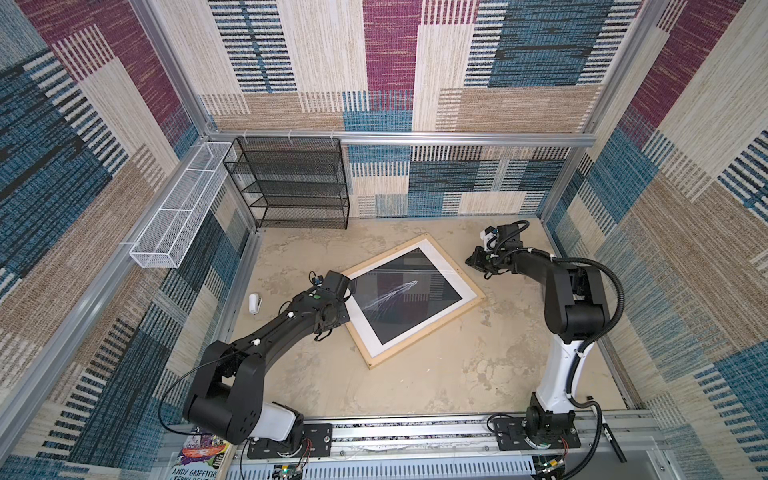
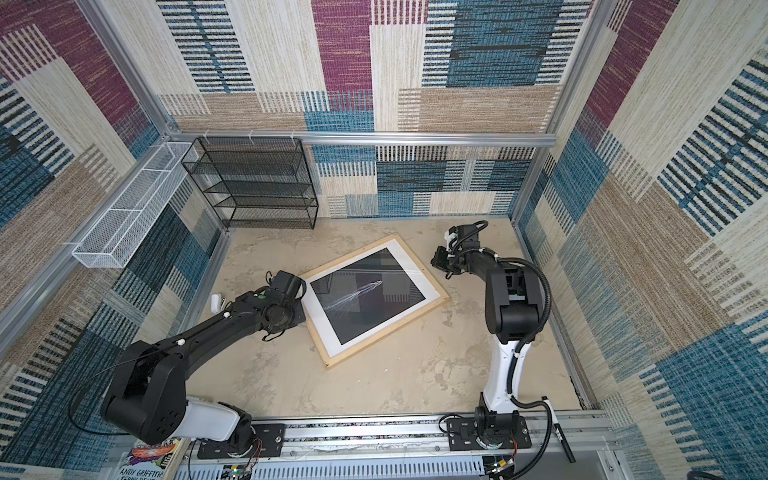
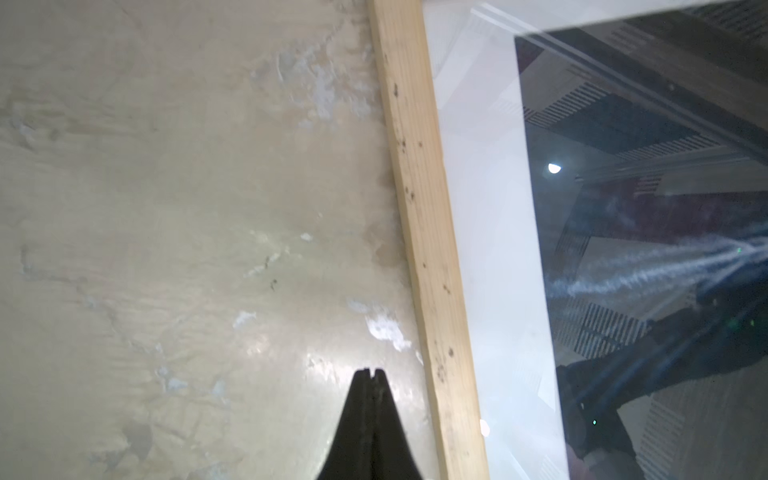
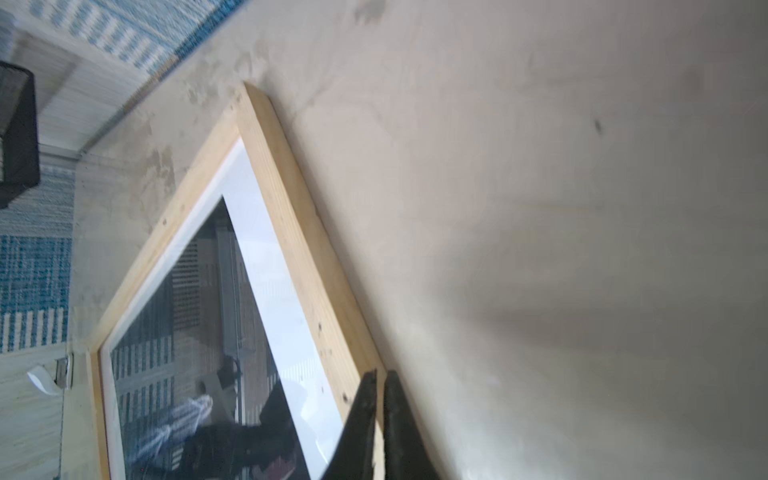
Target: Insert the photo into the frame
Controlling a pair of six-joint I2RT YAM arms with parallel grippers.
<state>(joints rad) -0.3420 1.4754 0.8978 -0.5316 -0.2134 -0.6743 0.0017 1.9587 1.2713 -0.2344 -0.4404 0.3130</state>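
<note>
The pale wooden frame [image 1: 428, 330] [image 2: 388, 332] lies flat and turned askew in the middle of the table. The photo [image 1: 407, 299] [image 2: 365, 303] sits inside it, black image with a white streak up, white margin all round, under a reflecting pane. My left gripper [image 3: 371, 370] is shut and empty over bare table, just beside the frame's left rail [image 3: 424, 232]. My right gripper [image 4: 380, 374] [image 1: 473, 262] hovers at the outer edge of the far right rail [image 4: 299, 232], fingers nearly together with only a thin slit and nothing between them.
A black wire-mesh rack [image 1: 291, 183] stands against the back wall at left. A white mesh basket [image 1: 178, 212] hangs on the left wall. A small white object [image 1: 254, 303] lies on the table left of the left arm. Books [image 1: 199, 457] poke out at the front left.
</note>
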